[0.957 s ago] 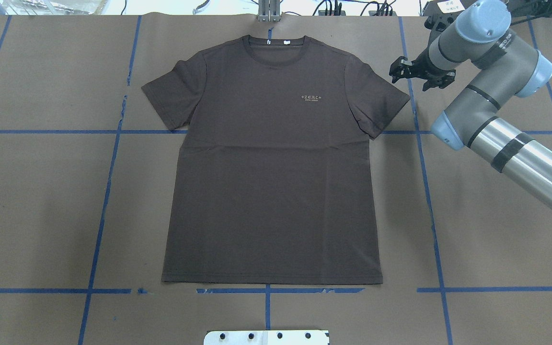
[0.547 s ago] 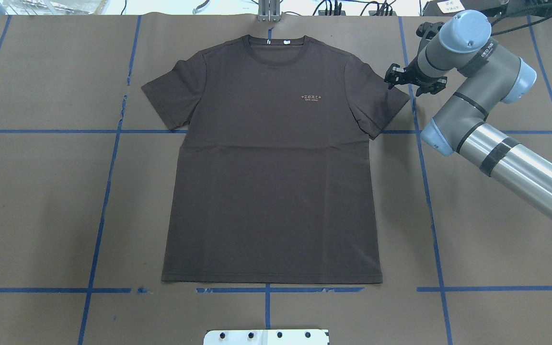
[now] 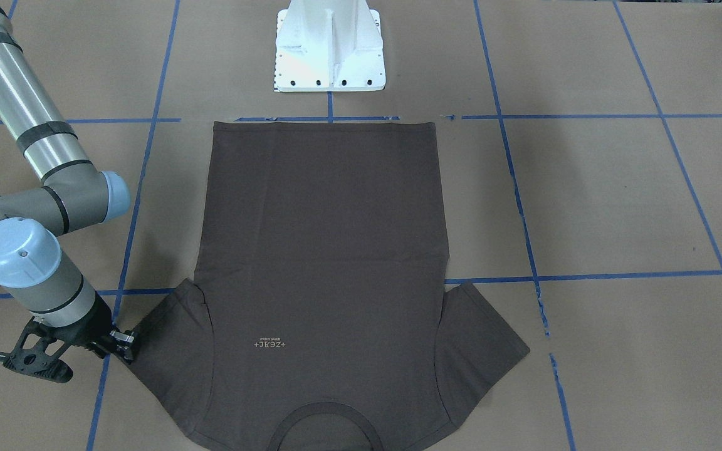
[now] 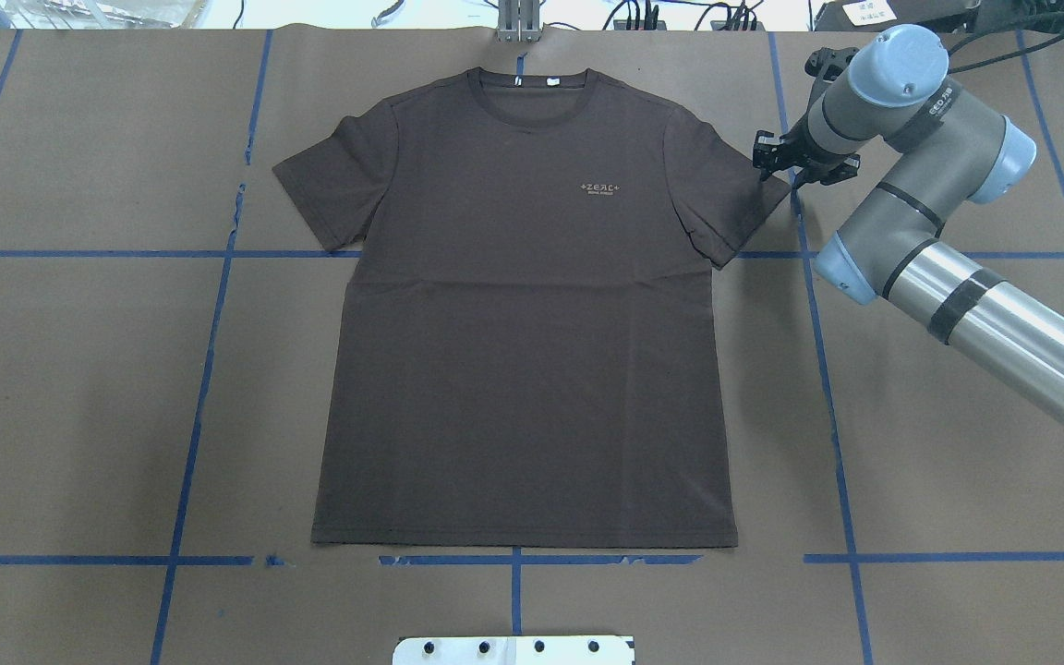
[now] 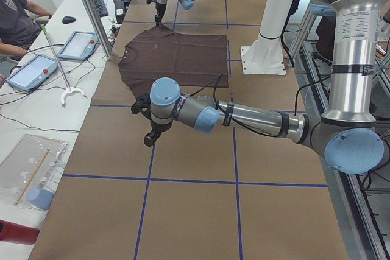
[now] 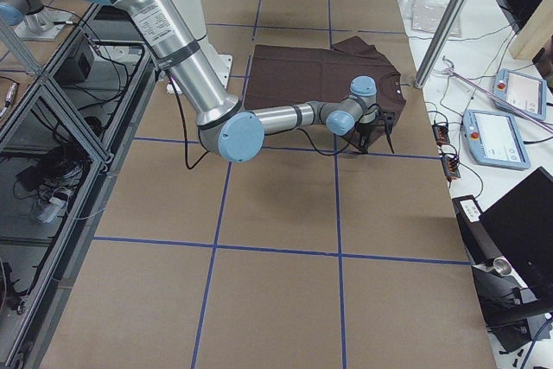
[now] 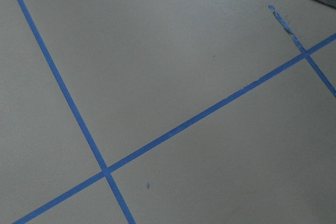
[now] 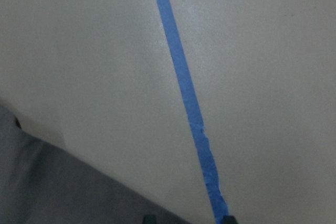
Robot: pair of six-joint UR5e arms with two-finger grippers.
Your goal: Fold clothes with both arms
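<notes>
Overhead exterior view: a dark grey-brown short-sleeved T-shirt [image 4: 532,351] lies flat, front up, on the brown paper-covered table [image 4: 79,388], collar towards the far edge. The right arm's black two-finger gripper [image 4: 791,171] sits at the hem of the sleeve on the robot's right, fingers parted, holding nothing. The left arm's gripper [image 5: 149,138] hangs over the table, apart from the shirt; whether it is parted cannot be told.

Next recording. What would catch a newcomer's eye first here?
A dark brown T-shirt lies spread flat, chest up, in the middle of the brown table, which is gridded with blue tape. The right gripper sits at the tip of the sleeve on the robot's right, jaws apart. The left arm hangs over the table on the other side, not touching the shirt.
</notes>
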